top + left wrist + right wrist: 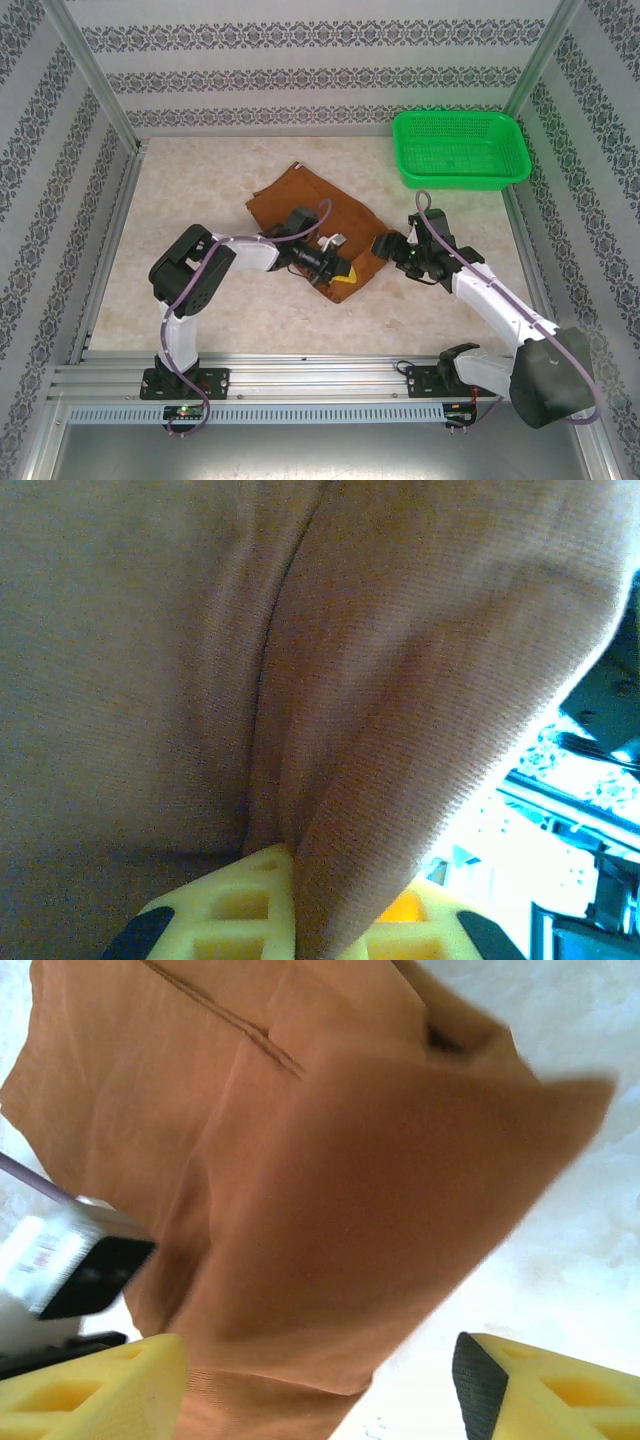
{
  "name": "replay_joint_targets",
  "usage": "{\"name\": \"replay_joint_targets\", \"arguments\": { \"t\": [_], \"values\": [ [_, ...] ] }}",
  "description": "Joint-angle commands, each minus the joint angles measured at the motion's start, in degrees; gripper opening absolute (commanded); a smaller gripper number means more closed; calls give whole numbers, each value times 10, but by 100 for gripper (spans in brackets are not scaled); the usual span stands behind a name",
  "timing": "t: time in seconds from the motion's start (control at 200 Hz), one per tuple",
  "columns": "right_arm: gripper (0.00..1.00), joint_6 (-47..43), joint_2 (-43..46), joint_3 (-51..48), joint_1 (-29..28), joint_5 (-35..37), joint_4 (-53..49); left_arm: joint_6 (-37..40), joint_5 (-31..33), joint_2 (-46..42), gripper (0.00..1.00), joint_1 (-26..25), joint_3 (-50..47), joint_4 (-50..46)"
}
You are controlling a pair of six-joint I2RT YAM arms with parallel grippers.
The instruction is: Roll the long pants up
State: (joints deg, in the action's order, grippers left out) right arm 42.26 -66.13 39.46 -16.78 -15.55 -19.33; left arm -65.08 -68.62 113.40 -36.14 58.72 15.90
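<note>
The left fingers are pressed together on a raised fold of the long pants. The rust-brown cloth rises straight out from between their yellow pads. The right fingers stand spread wide and hold nothing. A lifted flap of the cloth lies just ahead of them, closer to one pad, with bare counter showing by the other.

From above, the pants lie as a folded patch at mid-counter, its long axis slanting from far left to near right. The left fingers grip its near-right end, so the roll would probably run back along that axis toward the far-left end. The right fingers hover just off the patch's right edge, near it but apart. A green basket sits well apart in the far right corner.
</note>
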Motion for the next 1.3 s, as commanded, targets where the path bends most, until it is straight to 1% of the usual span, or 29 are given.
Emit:
{"name": "replay_joint_targets", "arguments": {
  "t": [0.0,0.095,0.165,0.36,0.45,0.649,0.699,0.719,0.739,0.759,0.774,0.779,0.784,0.794,0.839,0.869,0.889,0.924,0.929,0.944,0.964,0.984,1.004,1.059,1.104,1.144,1.189,1.214,1.294],
  "values": [
    [73,5,-26,-13,-8,-1,25,-106,-10,35,8,5,-29,187],
    [73,8,-52,-11,-7,-5,29,-211,-8,69,9,7,-51,344],
    [73,10,-61,-8,-10,-7,30,-273,-6,94,9,10,-58,436],
    [73,7,-92,-9,-11,3,52,-363,-22,150,12,13,-55,586],
    [74,1,-129,0,-11,8,71,-380,-28,151,13,13,-55,617],
    [74,-12,-248,48,-9,17,104,-360,-45,109,17,13,-71,606],
    [70,-12,-279,59,-8,20,115,-347,-52,97,17,13,-74,591],
    [65,-11,-290,64,-7,20,117,-341,-54,92,17,13,-76,584],
    [56,-11,-299,68,-7,20,120,-334,-56,87,17,14,-76,575],
    [29,-11,-309,70,-5,17,124,-323,-56,81,17,15,-77,559],
    [12,-12,-316,73,-4,15,125,-313,-57,77,16,16,-77,541],
    [9,-12,-318,74,-3,13,125,-308,-57,76,16,17,-78,538],
    [4,-12,-320,75,-3,12,125,-303,-57,73,15,18,-79,530],
    [0,-12,-324,76,-2,10,124,-292,-56,69,15,20,-79,514],
    [0,-10,-332,75,-1,7,123,-225,-49,43,14,30,-82,434],
    [0,-7,-330,66,-1,4,130,-148,-44,20,16,38,-79,352],
    [0,-5,-327,58,-1,2,134,-84,-36,1,17,43,-71,241],
    [0,-1,-315,44,-1,-1,141,101,5,-34,21,51,-36,-2],
    [0,0,-313,42,-2,-1,142,115,12,-38,22,51,-30,-38],
    [0,3,-307,35,-2,-2,144,204,46,-50,24,52,-6,-142],
    [0,5,-298,25,-1,-4,146,295,102,-63,29,49,27,-263],
    [0,8,-289,17,-2,-5,147,355,156,-72,35,44,54,-339],
    [0,11,-279,9,-3,-5,146,389,212,-81,44,41,74,-405],
    [0,17,-251,-12,-7,-6,142,431,309,-106,51,40,94,-466],
    [0,23,-230,-23,-10,-4,131,441,382,-131,59,37,96,-482],
    [0,31,-209,-35,-15,1,122,449,427,-153,63,32,93,-485],
    [0,38,-186,-44,-22,4,111,459,490,-178,61,17,94,-495],
    [0,42,-175,-47,-25,8,105,470,511,-188,59,4,95,-499],
    [0,50,-145,-56,-36,17,88,506,502,-211,44,-41,97,-490]
  ]
}}
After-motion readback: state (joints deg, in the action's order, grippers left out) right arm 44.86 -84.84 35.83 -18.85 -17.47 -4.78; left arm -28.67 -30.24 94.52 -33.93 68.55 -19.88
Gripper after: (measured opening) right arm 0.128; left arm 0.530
